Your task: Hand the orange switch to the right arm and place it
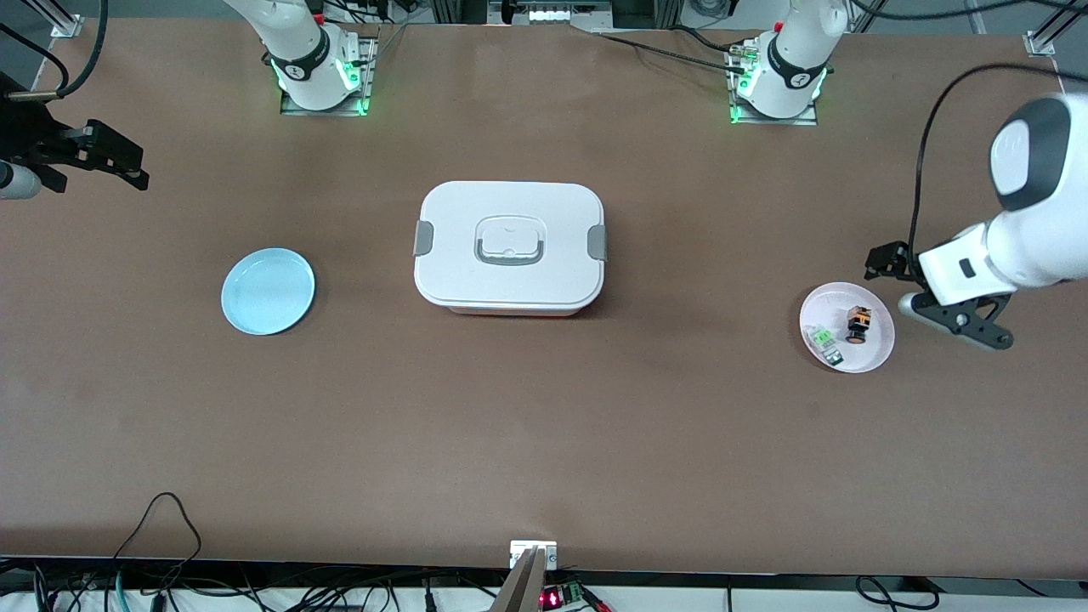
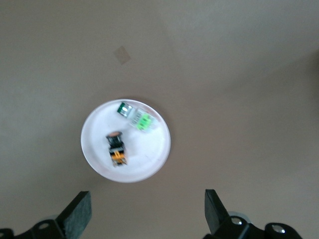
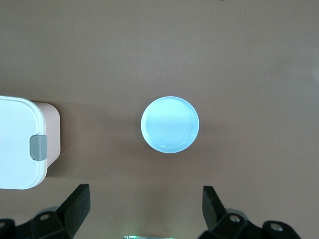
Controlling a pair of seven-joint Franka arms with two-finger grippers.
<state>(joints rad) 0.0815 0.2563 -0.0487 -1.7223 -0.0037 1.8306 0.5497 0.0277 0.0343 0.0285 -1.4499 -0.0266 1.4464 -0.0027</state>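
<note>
We see the left gripper [image 1: 965, 319] up in the air at the left arm's end of the table, just beside the white plate [image 1: 875, 355], its matte black claw-like fingers [image 2: 77, 216] spread wide with nothing between them. On that round, smooth, shallow plate lies the orange switch [image 1: 858, 325], a blocky black piece with orange parts; its long axis runs roughly from the robots' side toward the front camera, the round black end pointing toward the camera. Just beside it on the plate rests a small green-and-clear component [image 1: 824, 340]. At mid-table sits a white rounded-rectangular lidded box [image 1: 509, 246] with grey side clasps. The right gripper [image 1: 106, 157] waits over the right arm's end of the table, fingers [image 3: 75, 206] likewise apart and empty, near a glossy round pale-blue plate [image 1: 268, 291].
</note>
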